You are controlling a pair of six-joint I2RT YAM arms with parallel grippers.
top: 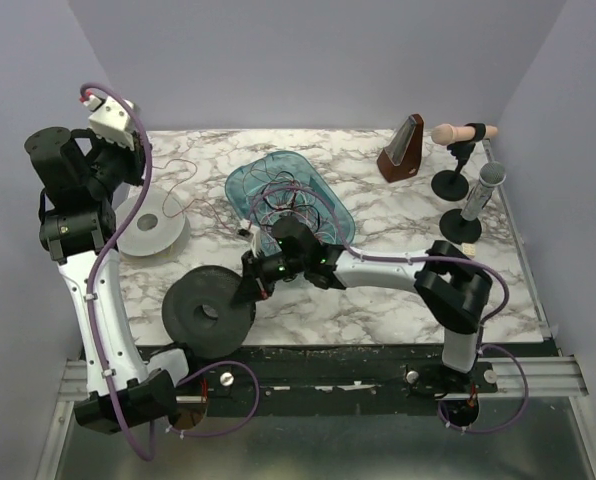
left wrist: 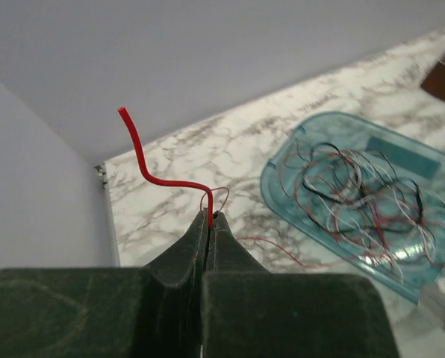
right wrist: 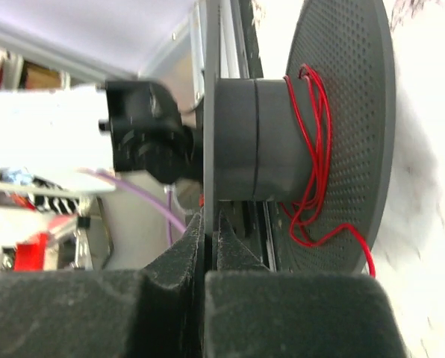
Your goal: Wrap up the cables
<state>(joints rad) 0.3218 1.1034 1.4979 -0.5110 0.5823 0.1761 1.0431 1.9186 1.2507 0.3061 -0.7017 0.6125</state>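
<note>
The cables (top: 290, 205) are a tangle of thin red, black and white wires in a teal tray (top: 248, 185); they also show in the left wrist view (left wrist: 364, 198). My left gripper (left wrist: 210, 218), raised at the far left (top: 141, 160), is shut on one red cable (left wrist: 151, 173), whose free end sticks up past the fingertips. A thin red strand (top: 193, 195) trails from there to the tray. My right gripper (right wrist: 210, 220) is shut on the thin flange of a dark grey spool (top: 210, 310). Red cable (right wrist: 312, 149) is wound in a few turns on the spool's hub (right wrist: 245, 142).
A white round spool (top: 148, 228) lies under the left arm. A brown metronome (top: 402, 150), a microphone on a black stand (top: 458, 150) and a grey tube on a stand (top: 475, 205) are at the back right. The table's front edge has a black rail (top: 378, 365).
</note>
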